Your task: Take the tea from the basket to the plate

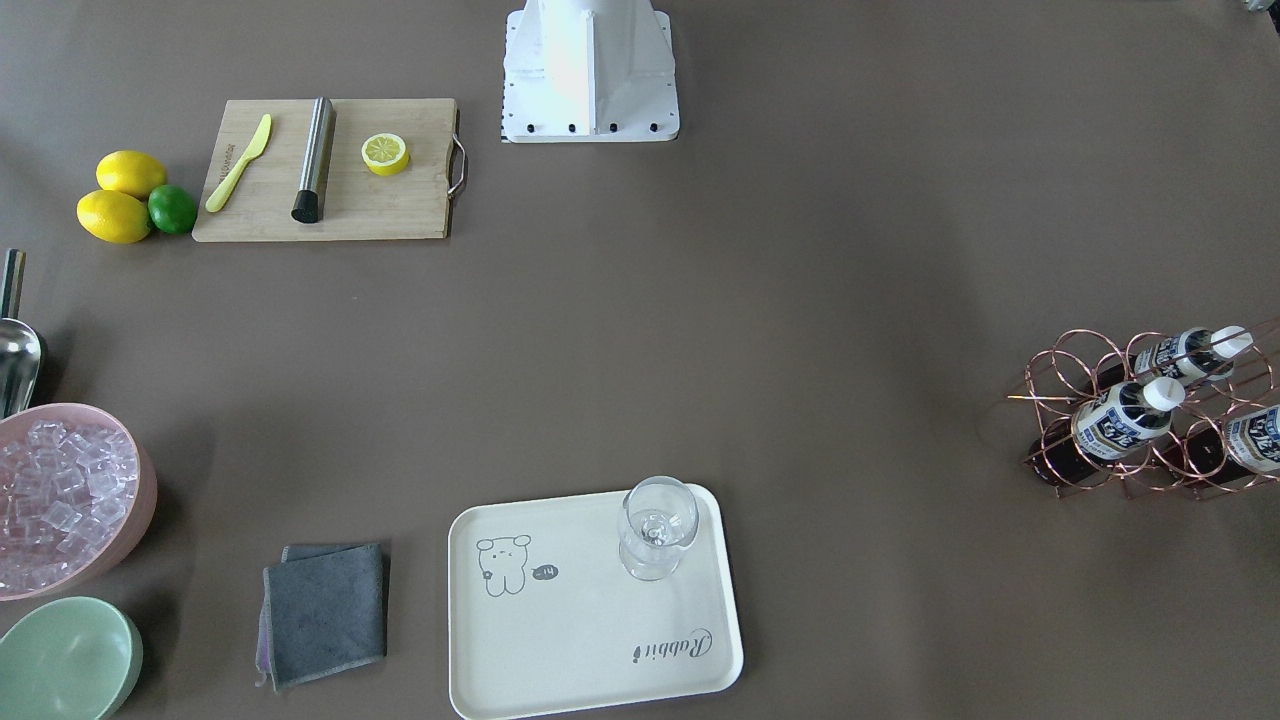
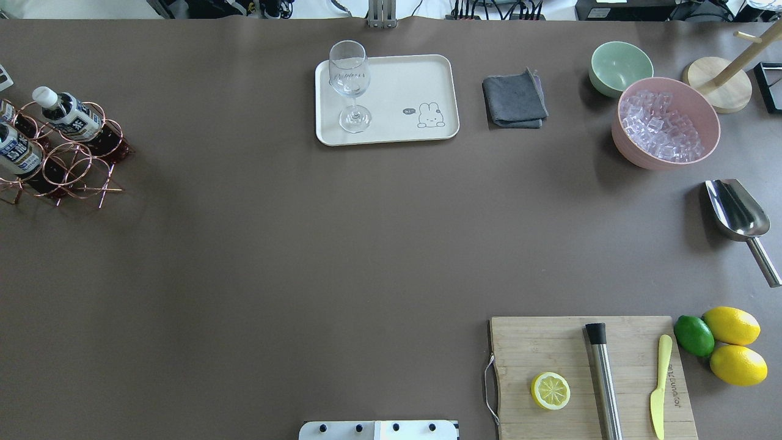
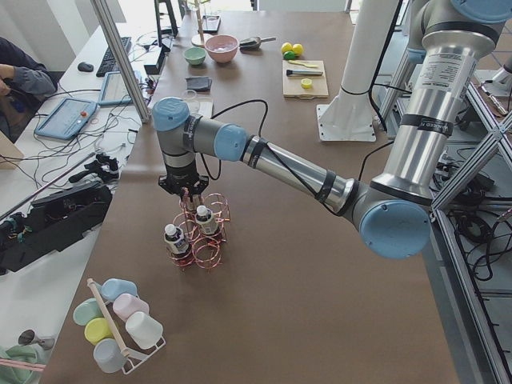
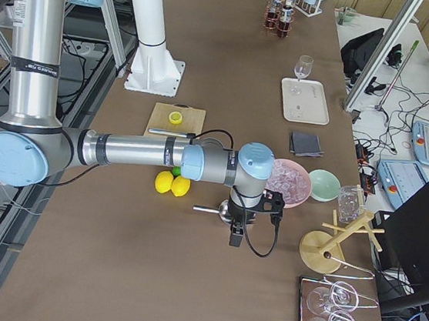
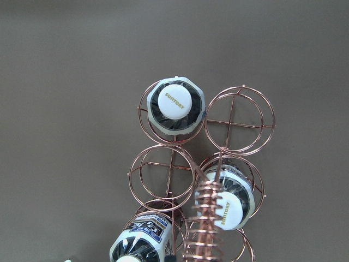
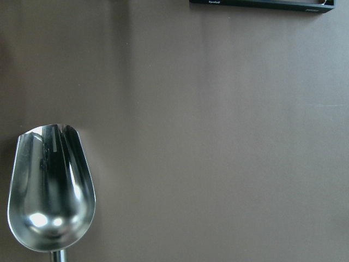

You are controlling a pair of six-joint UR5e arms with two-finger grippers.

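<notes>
The copper wire basket [image 1: 1075,352] [image 2: 67,165] [image 5: 234,121] stands at the table's end on my left side. It holds three tea bottles with white caps [image 1: 1125,420] [image 1: 1190,355] [image 1: 1260,440] [image 5: 175,103]. My left gripper [image 3: 190,194] hangs just above the basket's coiled handle [image 5: 210,218]; I cannot tell whether it is open or shut. The cream plate [image 1: 560,640] [image 2: 403,79] lies at the table's far middle edge with a wine glass [image 1: 655,525] on it. My right gripper [image 4: 235,236] hovers near a metal scoop [image 6: 52,188]; its state cannot be told.
A cutting board [image 2: 586,373] carries a half lemon, a steel rod and a yellow knife. Beside it lie two lemons and a lime [image 2: 693,335]. A pink bowl of ice [image 2: 666,122], a mint green bowl [image 2: 620,66] and a grey cloth [image 2: 514,99] sit right of the plate.
</notes>
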